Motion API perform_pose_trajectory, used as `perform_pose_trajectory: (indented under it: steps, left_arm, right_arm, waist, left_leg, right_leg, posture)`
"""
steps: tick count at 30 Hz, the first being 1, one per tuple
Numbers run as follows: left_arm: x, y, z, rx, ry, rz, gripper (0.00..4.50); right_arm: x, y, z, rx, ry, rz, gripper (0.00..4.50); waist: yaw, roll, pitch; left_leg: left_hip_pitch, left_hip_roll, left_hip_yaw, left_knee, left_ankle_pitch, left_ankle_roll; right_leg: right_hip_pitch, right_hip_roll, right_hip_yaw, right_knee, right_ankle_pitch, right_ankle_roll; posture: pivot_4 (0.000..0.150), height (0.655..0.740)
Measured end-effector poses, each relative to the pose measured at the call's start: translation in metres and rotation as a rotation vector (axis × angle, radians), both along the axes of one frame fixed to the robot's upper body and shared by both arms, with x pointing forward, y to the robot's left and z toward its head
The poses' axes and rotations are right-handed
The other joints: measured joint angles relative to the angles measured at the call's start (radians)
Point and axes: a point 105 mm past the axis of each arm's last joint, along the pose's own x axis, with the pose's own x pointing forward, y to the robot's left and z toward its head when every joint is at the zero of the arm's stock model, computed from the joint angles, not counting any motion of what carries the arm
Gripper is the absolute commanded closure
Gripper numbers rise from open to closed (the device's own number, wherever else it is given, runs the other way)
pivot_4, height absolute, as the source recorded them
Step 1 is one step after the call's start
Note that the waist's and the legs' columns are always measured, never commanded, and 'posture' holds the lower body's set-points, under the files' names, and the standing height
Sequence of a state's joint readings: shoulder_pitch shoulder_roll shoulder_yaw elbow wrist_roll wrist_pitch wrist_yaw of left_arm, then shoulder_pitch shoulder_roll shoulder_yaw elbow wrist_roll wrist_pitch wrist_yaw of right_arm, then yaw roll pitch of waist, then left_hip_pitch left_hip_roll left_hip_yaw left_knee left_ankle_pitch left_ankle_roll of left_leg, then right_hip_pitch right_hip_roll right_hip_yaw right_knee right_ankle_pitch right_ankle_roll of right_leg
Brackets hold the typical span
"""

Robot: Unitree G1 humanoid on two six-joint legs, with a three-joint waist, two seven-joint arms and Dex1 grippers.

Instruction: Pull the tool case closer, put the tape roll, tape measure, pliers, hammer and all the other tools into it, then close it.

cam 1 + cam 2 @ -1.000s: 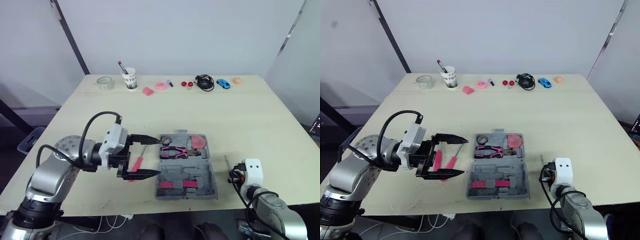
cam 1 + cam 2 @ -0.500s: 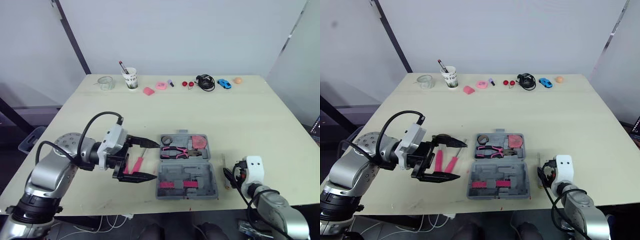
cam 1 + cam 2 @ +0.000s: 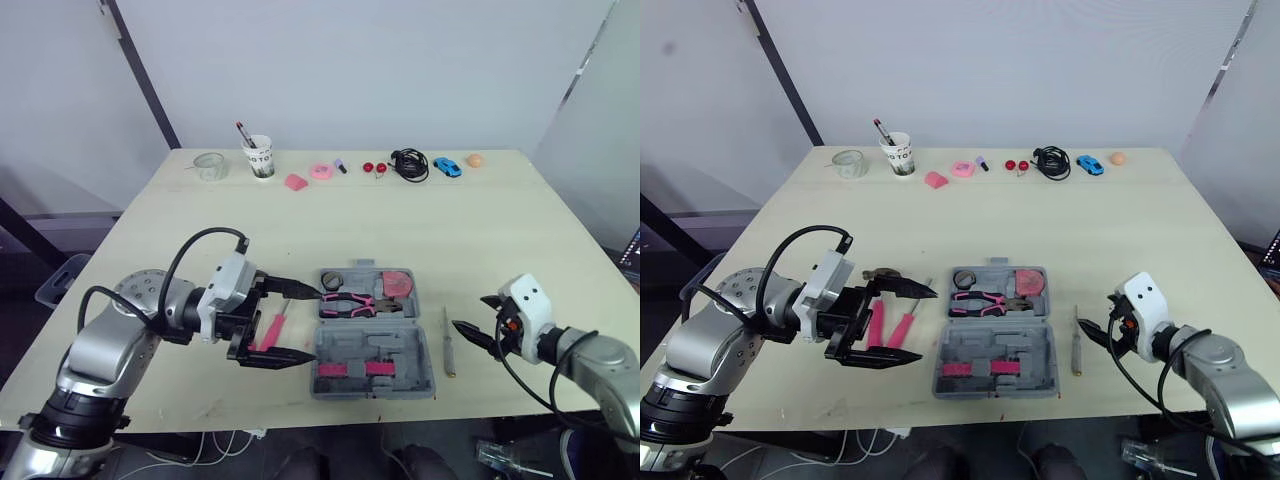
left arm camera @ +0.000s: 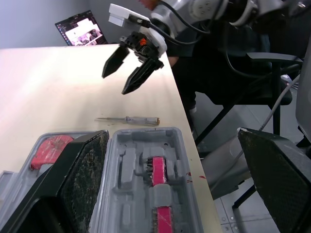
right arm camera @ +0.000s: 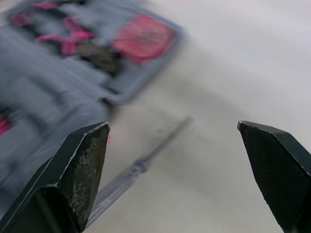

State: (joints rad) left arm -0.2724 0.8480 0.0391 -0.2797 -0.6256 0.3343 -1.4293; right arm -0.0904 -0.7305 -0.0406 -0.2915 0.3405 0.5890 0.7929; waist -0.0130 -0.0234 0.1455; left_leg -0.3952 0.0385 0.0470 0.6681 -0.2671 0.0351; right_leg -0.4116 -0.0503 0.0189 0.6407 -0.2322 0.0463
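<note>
- The table (image 3: 500,240) extends under and beyond both grippers.
- The tool case (image 3: 398,375) lies open and flat on it, between the two grippers. Its near side sits just ahead of the left gripper's fingertips, and it is farther from the right gripper.
- The left gripper (image 3: 316,325) is spread wide with nothing in its grasp. One finger (image 3: 290,288) points toward the tray half of the case and the other toward the lid half. The tips do not touch the case.
- The right gripper (image 4: 114,84) is also parted and empty, with its tips pointing toward the case's far side.
- The pliers (image 3: 350,301) with pink handles lie in the tray half, just past the left gripper's upper fingertip.
- A pink-handled hammer and a pink-handled screwdriver lie on the table outside the case, in the gap between the left gripper's spread fingers.
- A slim screwdriver (image 3: 448,355) lies on the table between the right gripper's tips and the case, touching neither.
- A red tool (image 3: 398,284) sits in the tray corner nearest the right gripper.
- The tape roll (image 3: 333,279) sits in the tray beyond the pliers.
- A cup (image 3: 260,158) stands at the far edge, well apart from both grippers.
</note>
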Motion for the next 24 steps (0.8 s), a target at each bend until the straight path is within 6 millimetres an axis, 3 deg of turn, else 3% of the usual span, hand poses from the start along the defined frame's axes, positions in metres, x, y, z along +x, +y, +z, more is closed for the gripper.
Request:
perform_pose_trajectory:
  steps: [3, 8, 12, 16, 21, 24]
  left_arm:
    - [0.000, 0.000, 0.000, -0.005, -0.001, -0.001, 0.00]
    - [0.001, 0.002, 0.001, -0.015, -0.013, 0.018, 0.00]
    - [0.002, 0.002, -0.001, -0.014, -0.016, 0.029, 0.00]
    - [0.003, 0.003, -0.001, -0.010, -0.032, 0.038, 0.00]
    - [0.001, 0.004, -0.003, -0.011, -0.032, 0.058, 0.00]
    - [0.002, 0.005, -0.002, -0.011, -0.036, 0.067, 0.00]
  right_arm:
    - [0.000, 0.005, 0.000, -0.050, 0.008, 0.161, 0.07]
    - [-0.003, 0.030, 0.001, -0.227, -0.033, 0.647, 0.07]
    - [-0.001, 0.027, -0.004, -0.370, -0.031, 0.878, 0.07]
    - [0.002, 0.021, -0.014, -0.440, -0.012, 0.980, 0.07]
    - [0.018, 0.013, -0.025, -0.697, -0.027, 1.203, 0.07]
    - [0.025, 0.017, -0.030, -0.753, -0.052, 1.265, 0.07]
  waist:
    - [0.000, 0.000, 0.000]
    - [-0.002, -0.001, 0.002]
    - [0.006, -0.001, 0.002]
    - [0.007, -0.001, 0.003]
    - [-0.002, 0.000, 0.004]
    - [-0.002, 0.000, 0.004]
  left_leg:
    - [0.000, 0.000, 0.000, 0.000, 0.000, 0.000]
    - [0.001, 0.000, 0.000, 0.001, 0.000, 0.000]
    - [0.000, 0.000, 0.000, 0.001, 0.000, 0.000]
    - [0.000, 0.000, 0.001, 0.001, 0.000, 0.000]
    - [0.002, 0.000, 0.001, 0.001, 0.000, 0.000]
    - [0.001, 0.001, 0.001, 0.001, 0.000, 0.000]
  right_leg:
    - [0.000, 0.000, 0.000, 0.000, 0.000, 0.000]
    - [0.000, 0.000, 0.000, 0.000, 0.000, 0.000]
    - [0.001, 0.000, -0.001, 0.000, 0.000, 0.000]
    - [0.001, 0.000, -0.001, 0.000, 0.000, 0.000]
    - [0.001, 0.000, 0.000, 0.001, 0.000, -0.001]
    - [0.001, 0.000, 0.000, 0.001, 0.000, -0.001]
  posture:
    - [0.150, 0.7400]
    - [0.150, 0.7400]
    - [0.150, 0.7400]
    - [0.150, 0.7400]
    - [0.150, 0.7400]
    - [0.150, 0.7400]
